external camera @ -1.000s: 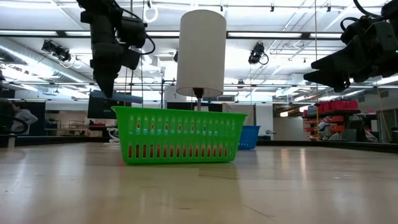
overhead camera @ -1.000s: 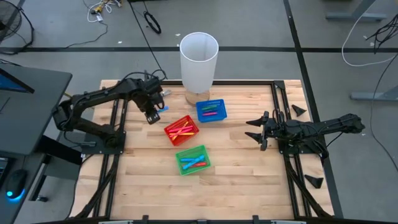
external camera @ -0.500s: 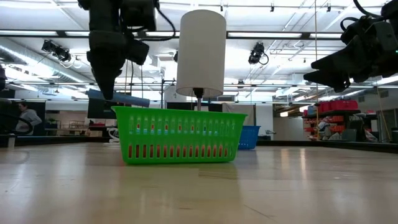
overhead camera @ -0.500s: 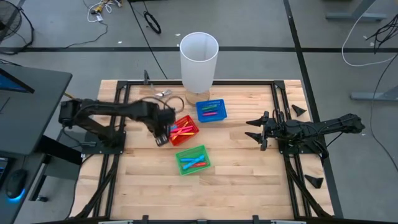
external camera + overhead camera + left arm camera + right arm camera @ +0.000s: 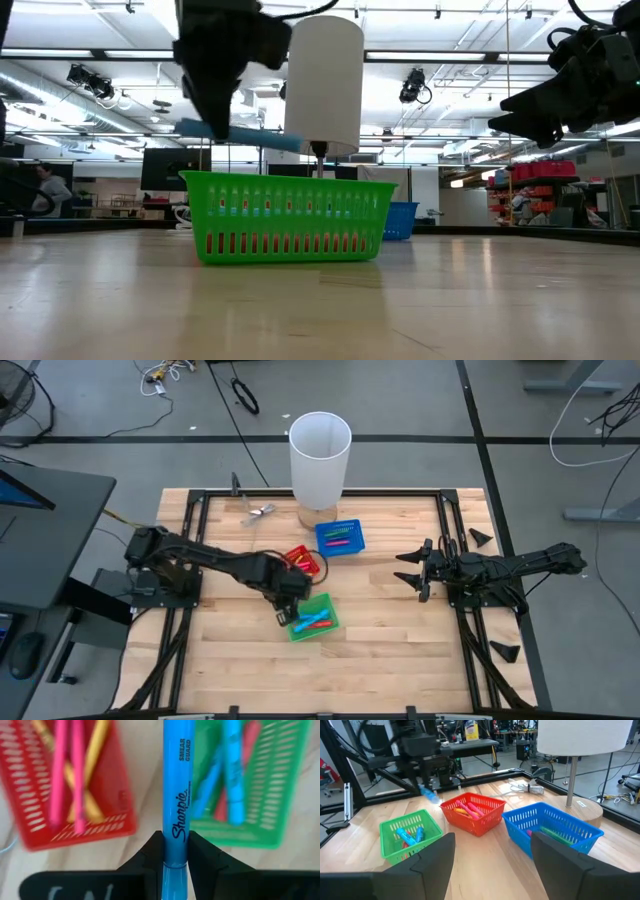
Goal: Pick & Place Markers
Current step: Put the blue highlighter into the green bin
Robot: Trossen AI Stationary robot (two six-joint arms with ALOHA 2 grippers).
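A light blue marker [image 5: 176, 780] hangs level above the gap between the red basket [image 5: 303, 560] and the green basket [image 5: 318, 622], with my left gripper [image 5: 285, 600] shut on it. The low view shows this marker [image 5: 250, 135] above the green basket's rim. Pink and yellow markers [image 5: 75, 775] lie in the red basket. Blue and red ones [image 5: 230, 770] lie in the green basket. More markers lie in the blue basket [image 5: 340, 537]. My right gripper [image 5: 413, 573] waits open at the table's right side, touching nothing. My left gripper pinches the light blue marker's barrel [image 5: 176, 851] between its two fingers, nearer one end than the other. The fingers [image 5: 215, 95] come from above, pointing down, and lie across the marker. It is lifted clear and level, its longer part sticking out past the fingers.
A tall white cylinder on a round wooden base [image 5: 320, 448] stands at the table's far edge, behind the blue basket. A small silvery clip [image 5: 258, 512] lies just left of it. Bare wood stretches along the near half of the table [image 5: 400, 660].
My left gripper has swung from the far left, beside the white cylinder's base, toward the near right, past the red basket to the green basket's left edge. It has stayed shut on the blue marker, which kept level and clear while turning about with the wrist.
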